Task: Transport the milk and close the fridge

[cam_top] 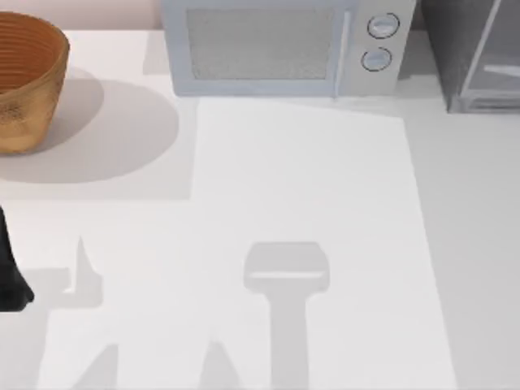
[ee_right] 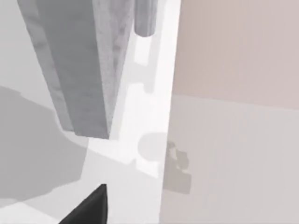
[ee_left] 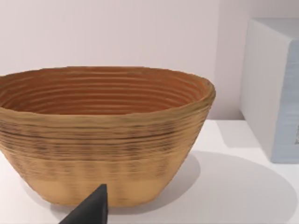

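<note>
The fridge (cam_top: 475,57) stands at the table's far right corner, a dark speckled grey cabinet with a lighter panel, cut off by the picture's edge. In the right wrist view a grey speckled slab of the fridge (ee_right: 79,70) rises close by, with a dark tip of my right gripper (ee_right: 88,210) low in front of it. The milk is out of view. My left arm (cam_top: 12,268) is a dark shape at the table's left edge. A tip of the left gripper (ee_left: 91,210) points at a woven basket.
A brown woven basket (cam_top: 24,81) sits at the far left, seen close in the left wrist view (ee_left: 103,135). A light-grey microwave (cam_top: 284,45) with two round knobs stands at the back centre. The table's edge (ee_right: 166,140) runs beside the fridge.
</note>
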